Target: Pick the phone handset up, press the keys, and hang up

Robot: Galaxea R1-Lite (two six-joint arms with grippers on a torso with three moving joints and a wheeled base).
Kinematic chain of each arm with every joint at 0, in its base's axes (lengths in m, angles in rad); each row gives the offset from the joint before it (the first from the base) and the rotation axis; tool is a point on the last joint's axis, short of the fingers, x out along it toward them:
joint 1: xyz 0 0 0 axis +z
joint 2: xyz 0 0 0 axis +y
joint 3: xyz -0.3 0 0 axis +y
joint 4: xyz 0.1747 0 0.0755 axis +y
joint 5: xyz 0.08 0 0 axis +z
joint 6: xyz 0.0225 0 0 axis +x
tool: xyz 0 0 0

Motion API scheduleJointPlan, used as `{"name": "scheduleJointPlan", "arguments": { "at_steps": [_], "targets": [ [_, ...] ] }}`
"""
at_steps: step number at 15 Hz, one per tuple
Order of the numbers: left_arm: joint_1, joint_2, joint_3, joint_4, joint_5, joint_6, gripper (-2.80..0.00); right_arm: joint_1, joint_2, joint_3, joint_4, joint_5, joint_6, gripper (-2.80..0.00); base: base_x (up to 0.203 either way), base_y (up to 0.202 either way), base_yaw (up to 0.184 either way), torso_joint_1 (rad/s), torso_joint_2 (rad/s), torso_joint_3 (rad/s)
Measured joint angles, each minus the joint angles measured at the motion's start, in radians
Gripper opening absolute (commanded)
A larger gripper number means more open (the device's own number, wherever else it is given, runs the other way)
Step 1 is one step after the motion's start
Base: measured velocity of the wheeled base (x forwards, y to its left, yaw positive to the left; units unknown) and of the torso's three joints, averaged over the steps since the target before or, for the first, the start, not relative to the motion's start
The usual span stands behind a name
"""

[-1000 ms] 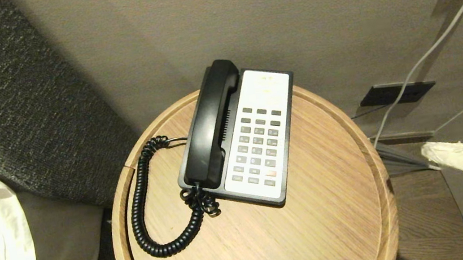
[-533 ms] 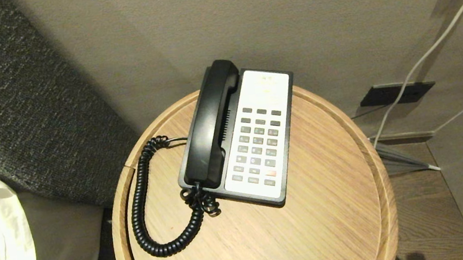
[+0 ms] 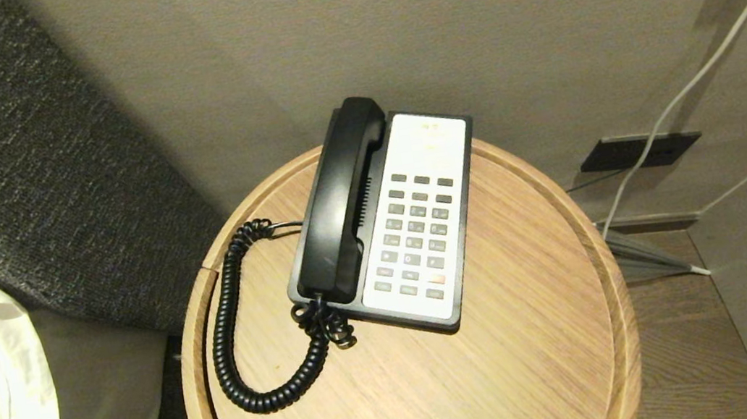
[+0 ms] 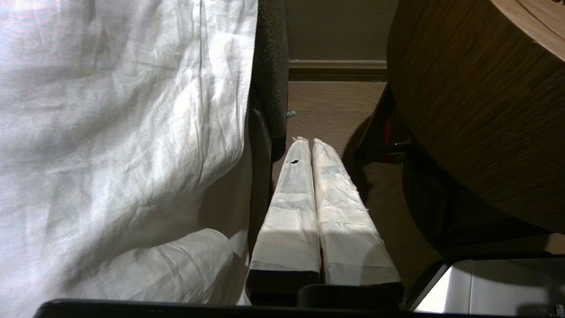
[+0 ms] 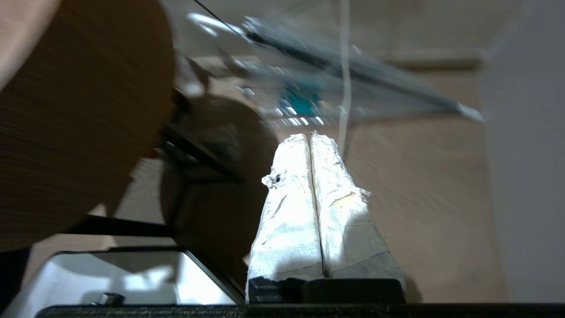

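The glossy black phone handset lies in its cradle on the left side of the phone base, whose white panel carries grey keys. Its black coiled cord loops over the round wooden table. Neither gripper shows in the head view. My left gripper hangs low between the bed and the table, shut, with nothing between its white-wrapped fingers. My right gripper hangs low on the table's other side above the floor, also shut and empty.
A white bed sheet and dark headboard stand on the table's left. White cables run down the wall to a dark socket plate on the right. The table's curved wooden side is close beside my left gripper.
My right gripper, seen at the right edge a second ago, has dropped out of the head view. The phone and cord have not moved.
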State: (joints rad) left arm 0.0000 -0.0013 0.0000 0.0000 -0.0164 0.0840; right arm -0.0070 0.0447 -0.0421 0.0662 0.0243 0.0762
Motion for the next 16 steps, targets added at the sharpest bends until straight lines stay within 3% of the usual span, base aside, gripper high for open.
{"name": "scheduleJointPlan", "arguments": {
  "at_steps": [3,6,9,16],
  "targets": [
    [0.001,0.0,0.0,-0.004,0.0,-0.001,-2.8,-0.002,-0.022,-0.001,0.024,-0.041,-0.011,-2.8,0.0,0.0,0.0,0.0,0.0,0.0],
    [0.001,0.0,0.0,-0.094,-0.004,-0.008,-2.8,-0.001,-0.04,0.006,0.025,-0.01,-0.127,-2.8,0.0,0.0,0.0,0.0,0.0,0.0],
    [0.001,0.0,0.0,-0.099,-0.003,-0.011,-2.8,-0.001,-0.046,0.01,0.008,-0.018,-0.053,-2.8,0.0,0.0,0.0,0.0,0.0,0.0],
    [0.001,0.0,0.0,-0.099,-0.003,-0.011,-2.8,-0.001,-0.047,0.016,0.002,-0.015,-0.075,-2.8,0.0,0.0,0.0,0.0,0.0,0.0]
  ]
}}
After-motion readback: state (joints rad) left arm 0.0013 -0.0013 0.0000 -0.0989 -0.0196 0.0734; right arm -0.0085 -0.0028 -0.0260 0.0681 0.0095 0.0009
